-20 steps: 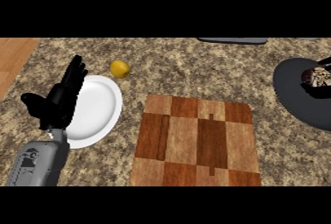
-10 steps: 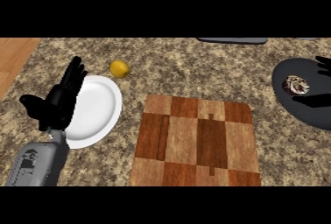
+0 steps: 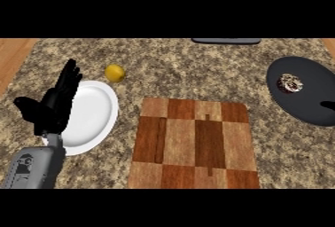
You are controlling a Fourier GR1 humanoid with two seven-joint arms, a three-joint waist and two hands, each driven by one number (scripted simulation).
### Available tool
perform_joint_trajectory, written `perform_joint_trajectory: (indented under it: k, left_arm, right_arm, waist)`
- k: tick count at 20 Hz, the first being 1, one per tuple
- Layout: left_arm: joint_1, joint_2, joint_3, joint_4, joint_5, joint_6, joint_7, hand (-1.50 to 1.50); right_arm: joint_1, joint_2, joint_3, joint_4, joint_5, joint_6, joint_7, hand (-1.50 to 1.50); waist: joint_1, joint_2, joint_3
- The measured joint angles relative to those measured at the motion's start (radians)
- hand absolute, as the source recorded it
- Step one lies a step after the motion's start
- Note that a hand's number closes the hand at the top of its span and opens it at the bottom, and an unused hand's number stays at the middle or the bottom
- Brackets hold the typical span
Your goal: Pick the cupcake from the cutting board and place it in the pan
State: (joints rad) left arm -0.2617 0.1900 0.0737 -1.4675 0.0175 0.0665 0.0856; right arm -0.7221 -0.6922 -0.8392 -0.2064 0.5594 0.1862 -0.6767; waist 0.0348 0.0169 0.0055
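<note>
Head view looks steeply down on a speckled stone bench (image 3: 196,71). A wooden cutting board (image 3: 193,142) made of light and dark brown squares lies in the middle, a bit toward 6 o'clock. Nothing sits on top of it.

The cupcake (image 3: 290,83) is in the dark round pan (image 3: 307,104), which lies at about 3 o'clock near the right edge. The cupcake sits in the upper left part of the pan and looks brown with white bits on top.

A white plate (image 3: 91,116) lies at about 9 o'clock. A small yellow fruit (image 3: 115,72) rests on the bench just past the plate's upper rim, toward 11 o'clock.

The left robot hand (image 3: 56,104) shows at the left side on its grey forearm. Its fingers are straight and point up, partly over the plate's left edge, and its thumb sticks out to the left. It holds nothing.

Only a small black tip of the right robot hand (image 3: 327,105) shows at the right edge, over the pan. It is too little to tell how its fingers stand.

A dark grey flat thing (image 3: 226,41) peeks in at 12 o'clock.
</note>
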Motion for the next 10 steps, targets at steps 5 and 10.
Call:
perform_joint_trajectory:
  k: [5,10]
  left_arm:
    - [0.026,0.006,0.015,0.006,0.006,-0.007,-0.014,0.0]
    - [0.021,0.014,0.033,0.025,0.002,-0.001,-0.021,0.0]
  right_arm:
    - [0.078,-0.08,-0.023,0.012,-0.058,0.211,-0.06,-1.5]
    - [0.169,-0.15,-0.028,-0.022,-0.109,0.302,-0.056,-1.5]
  waist:
    - [-0.022,-0.009,-0.002]
    - [-0.042,-0.017,-0.005]
